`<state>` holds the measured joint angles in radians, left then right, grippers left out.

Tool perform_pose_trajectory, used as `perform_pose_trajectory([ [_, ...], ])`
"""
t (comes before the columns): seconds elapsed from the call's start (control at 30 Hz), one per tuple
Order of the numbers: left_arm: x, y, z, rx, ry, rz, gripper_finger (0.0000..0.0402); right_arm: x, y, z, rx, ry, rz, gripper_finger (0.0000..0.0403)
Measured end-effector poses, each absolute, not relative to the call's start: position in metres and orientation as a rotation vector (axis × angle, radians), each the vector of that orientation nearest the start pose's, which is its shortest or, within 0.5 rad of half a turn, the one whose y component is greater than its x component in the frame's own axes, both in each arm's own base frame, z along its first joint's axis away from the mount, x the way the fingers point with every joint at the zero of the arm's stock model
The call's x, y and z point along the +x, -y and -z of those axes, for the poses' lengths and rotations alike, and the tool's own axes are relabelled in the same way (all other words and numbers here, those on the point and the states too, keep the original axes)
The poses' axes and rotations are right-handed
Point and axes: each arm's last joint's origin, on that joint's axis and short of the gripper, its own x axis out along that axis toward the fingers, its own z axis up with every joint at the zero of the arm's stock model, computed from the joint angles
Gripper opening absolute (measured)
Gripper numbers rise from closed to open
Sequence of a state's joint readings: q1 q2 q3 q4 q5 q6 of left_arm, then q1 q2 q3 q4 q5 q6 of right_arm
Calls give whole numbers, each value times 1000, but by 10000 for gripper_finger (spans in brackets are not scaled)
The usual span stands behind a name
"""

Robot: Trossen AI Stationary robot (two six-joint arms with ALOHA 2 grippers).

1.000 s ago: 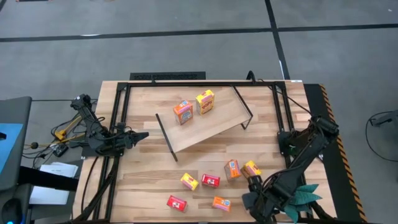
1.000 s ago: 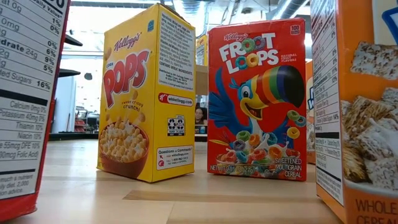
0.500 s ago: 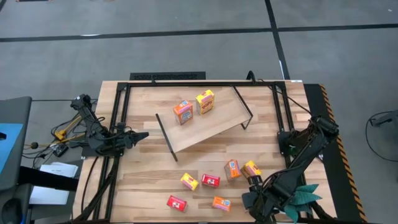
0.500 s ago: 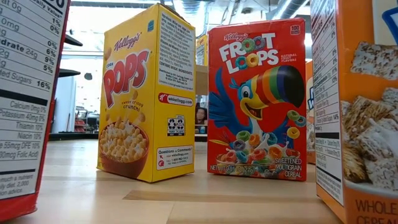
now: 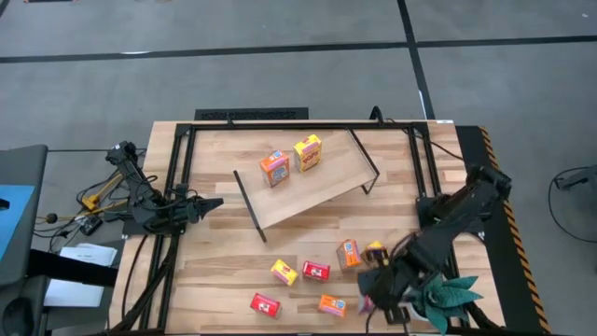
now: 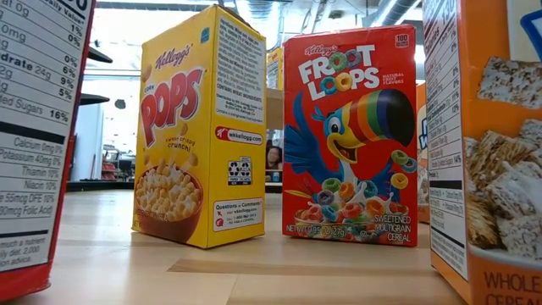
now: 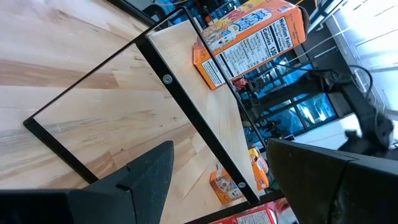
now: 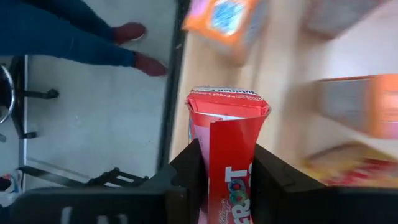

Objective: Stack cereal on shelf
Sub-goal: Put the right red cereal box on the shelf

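A: Step in hand?

B: Carry, I'd judge. Right gripper [image 8: 227, 165] is closed on a red box [image 8: 229, 149], pinched between both fingers [image 8: 186, 168], box sticking out past the tips. In the high view that gripper [image 5: 373, 287] sits over the near right part of the table, well apart from the shelf [image 5: 308, 187].

A: Shelf status?

B: Lies skewed near the table's middle. Two boxes stand on it already, an orange box [image 5: 274, 168] and a yellow box [image 5: 308, 152], just beside each other. Left wrist view shows the orange one [image 7: 249, 40] upright on the board [image 7: 205, 106].

A: Loose ones?

B: Several on the near tabletop [image 5: 215, 271]: yellow [image 5: 284, 273], red [image 5: 316, 272], orange [image 5: 349, 253], another by the arm [image 5: 376, 250], red [image 5: 265, 305], orange [image 5: 331, 304]. The low view shows a Pops box [image 6: 199, 127] and a Froot Loops box [image 6: 349, 135] upright, side by side.

A: Left arm?

B: Waiting at the table's left edge, left gripper [image 5: 207, 203] pointed at the shelf. From its wrist view [image 7: 214, 180] the fingers stand apart, holding nothing.

A: Next move?

B: Likely swing the held box up and across to the shelf and set it upright in the free space right of the yellow box. Needs clearance over the black end frame [image 5: 366, 159]. Risk: clipping it, or tipping the standing pair.
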<state>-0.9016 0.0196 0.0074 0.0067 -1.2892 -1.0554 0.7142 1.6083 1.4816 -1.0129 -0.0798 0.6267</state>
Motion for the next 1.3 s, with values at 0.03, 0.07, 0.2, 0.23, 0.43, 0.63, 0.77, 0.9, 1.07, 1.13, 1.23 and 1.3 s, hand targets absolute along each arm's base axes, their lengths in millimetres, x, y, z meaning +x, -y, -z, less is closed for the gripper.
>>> perform_pose_trajectory([
  [0.03,70,44,-165,-1037,202,-352,249,241,-203,-316,164,-1257,-316,118],
  [0.07,70,44,-165,-1036,202,-352,249,242,-193,-325,154,-1244,-299,120],
  [0.2,70,44,-165,-1037,202,-352,249,241,-148,-359,66,-1167,-224,126],
  [0.23,70,44,-165,-1037,202,-352,249,240,-135,-367,30,-1153,-202,127],
  [0.43,70,44,-165,-1048,204,-351,249,241,-63,-402,-196,-1060,-60,123],
  [0.63,70,44,-165,-1064,209,-353,249,248,5,-418,-387,-1054,0,125],
  [0.77,70,43,-165,-1074,218,-363,249,253,47,-416,-521,-1113,9,129],
  [0.9,69,42,-165,-1084,240,-393,249,256,85,-412,-615,-1171,11,128],
  [1.07,69,41,-165,-1092,261,-422,249,267,123,-401,-608,-1187,-16,123],
  [1.13,69,41,-165,-1092,263,-425,249,272,130,-400,-591,-1164,-35,124],
  [1.23,69,41,-165,-1091,263,-426,249,281,134,-396,-598,-1169,-67,129],
  [1.3,69,41,-165,-1088,269,-436,249,284,134,-397,-621,-1165,-87,132],
])
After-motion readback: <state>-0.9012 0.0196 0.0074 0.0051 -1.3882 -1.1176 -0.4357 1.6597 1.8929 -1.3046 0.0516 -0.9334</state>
